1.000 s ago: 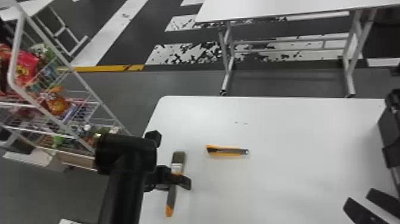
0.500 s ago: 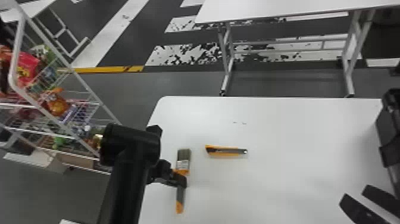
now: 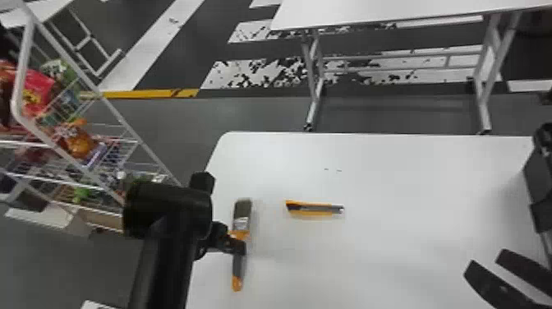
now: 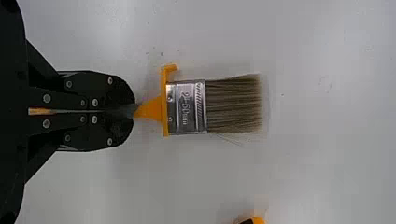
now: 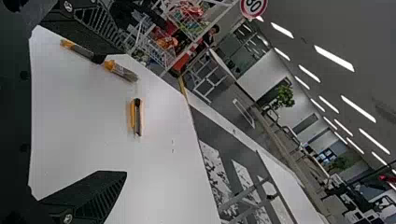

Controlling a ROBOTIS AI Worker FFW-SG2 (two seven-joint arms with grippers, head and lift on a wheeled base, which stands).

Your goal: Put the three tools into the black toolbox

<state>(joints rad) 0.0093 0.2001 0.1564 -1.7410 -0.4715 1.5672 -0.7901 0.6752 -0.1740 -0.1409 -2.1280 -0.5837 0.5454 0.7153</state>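
Paintbrush (image 3: 242,214) at seven o'clock in the head view: we have shifted it away from the knife since half a second ago, after it had drawn nearer. The left gripper (image 4: 130,111) carries the change, its jaws narrow and pinched on the handle (image 3: 238,265), so our hold seems sound; whether the brush is clear of the counter (image 3: 390,172) we cannot tell. The knife (image 3: 315,208) lies at five o'clock, waiting. At four, the right gripper (image 3: 488,260) has its jaws apart, holding nothing. The black toolbox (image 3: 540,176) stands at three, so we likely need a carry across or handover.
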